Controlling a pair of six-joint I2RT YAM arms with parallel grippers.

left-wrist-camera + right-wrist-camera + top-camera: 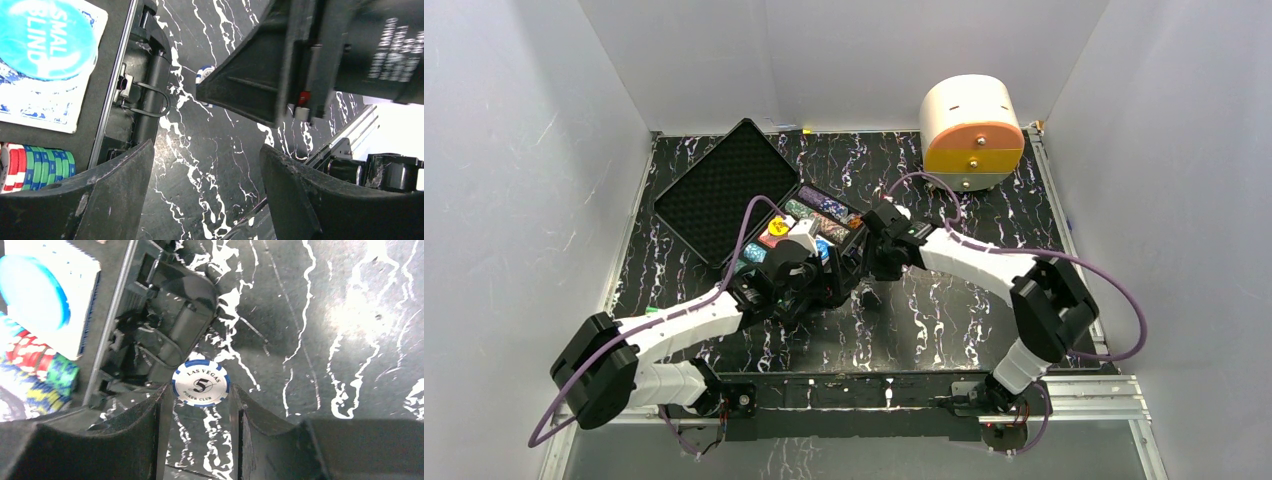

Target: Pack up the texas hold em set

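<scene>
The right gripper [199,392] is holding a blue-and-white poker chip [200,383] above the table [310,340] just outside the open black case [724,190]. Its jaws are hugging the chip. The left gripper [206,150] is hanging wide open and empty. The next move calls for passing the chip to the left gripper.

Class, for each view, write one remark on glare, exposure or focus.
Top external: evenly lit and sharp. Left wrist: blue disc washed out, patch at the right edge blown white. Right wrist: glare patch on the table; chip in focus, lettering readable.
</scene>
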